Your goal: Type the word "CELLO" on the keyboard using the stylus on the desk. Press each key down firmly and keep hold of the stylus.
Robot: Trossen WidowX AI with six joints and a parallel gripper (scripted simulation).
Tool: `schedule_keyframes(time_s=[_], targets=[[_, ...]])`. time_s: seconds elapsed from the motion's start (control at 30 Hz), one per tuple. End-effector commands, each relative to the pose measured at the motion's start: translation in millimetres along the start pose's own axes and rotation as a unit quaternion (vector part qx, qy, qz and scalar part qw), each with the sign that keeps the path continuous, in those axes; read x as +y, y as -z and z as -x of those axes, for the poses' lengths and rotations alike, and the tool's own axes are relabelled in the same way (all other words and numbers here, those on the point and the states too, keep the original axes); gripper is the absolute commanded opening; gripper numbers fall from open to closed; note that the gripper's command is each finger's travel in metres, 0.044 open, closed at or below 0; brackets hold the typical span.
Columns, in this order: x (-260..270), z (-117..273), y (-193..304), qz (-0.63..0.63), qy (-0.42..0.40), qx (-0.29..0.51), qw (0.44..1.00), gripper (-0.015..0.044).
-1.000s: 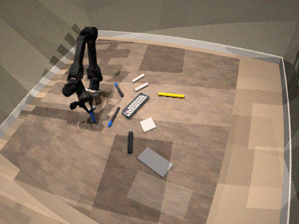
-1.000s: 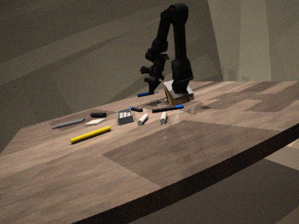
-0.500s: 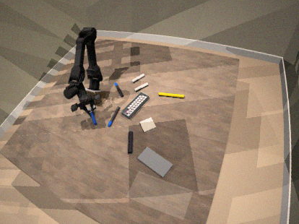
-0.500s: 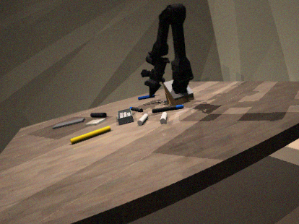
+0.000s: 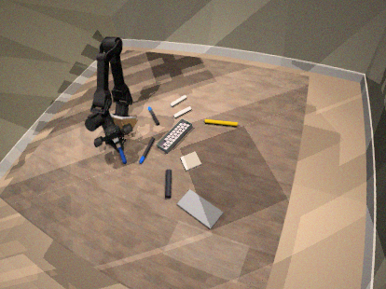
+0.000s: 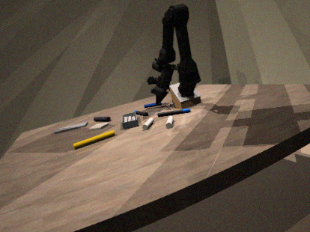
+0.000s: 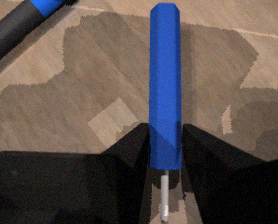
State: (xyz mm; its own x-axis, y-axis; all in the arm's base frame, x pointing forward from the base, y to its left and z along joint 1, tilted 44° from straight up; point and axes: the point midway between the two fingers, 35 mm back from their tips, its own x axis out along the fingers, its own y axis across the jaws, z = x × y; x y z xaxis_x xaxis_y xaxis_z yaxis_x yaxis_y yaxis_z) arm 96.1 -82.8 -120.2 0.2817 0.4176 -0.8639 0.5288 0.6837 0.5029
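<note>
The blue stylus (image 5: 122,154) (image 6: 150,105) (image 7: 165,65) has a thin grey tip. My gripper (image 7: 164,131) is shut on its blue body; in the wrist view the body reaches up past the fingertips and the tip points down between the fingers. In the exterior view the stylus looks nearly level and low over the desk; its exact height is unclear. The small dark keyboard (image 5: 174,135) (image 6: 129,122) with pale keys lies to the right of the gripper in the top view, clear of it. It is outside the wrist view, and its letters are too small to read.
A dark marker with a blue end (image 5: 147,150) (image 7: 19,27) lies between gripper and keyboard; another (image 5: 155,117) lies nearer the arm. Two white sticks, a yellow rod (image 5: 221,122), a pale block (image 5: 192,161), a black cylinder (image 5: 168,184) and a grey slab (image 5: 200,209) lie around the keyboard.
</note>
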Motion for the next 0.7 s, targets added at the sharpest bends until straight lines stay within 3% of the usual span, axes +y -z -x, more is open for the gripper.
schedule_keyframes(time_s=[0.0, 0.27, 0.47, 0.67], targets=[[2.4, -6.1, 5.5, -0.003, -0.004, 0.001, 1.0, 0.0], [2.6, -6.8, 6.1, -0.003, -0.004, 0.001, 1.0, 0.0], [1.4, -5.8, 5.2, -0.001, -0.001, 0.002, 1.0, 0.015], [1.4, -5.8, 5.2, -0.001, -0.001, 0.002, 1.0, 0.015]])
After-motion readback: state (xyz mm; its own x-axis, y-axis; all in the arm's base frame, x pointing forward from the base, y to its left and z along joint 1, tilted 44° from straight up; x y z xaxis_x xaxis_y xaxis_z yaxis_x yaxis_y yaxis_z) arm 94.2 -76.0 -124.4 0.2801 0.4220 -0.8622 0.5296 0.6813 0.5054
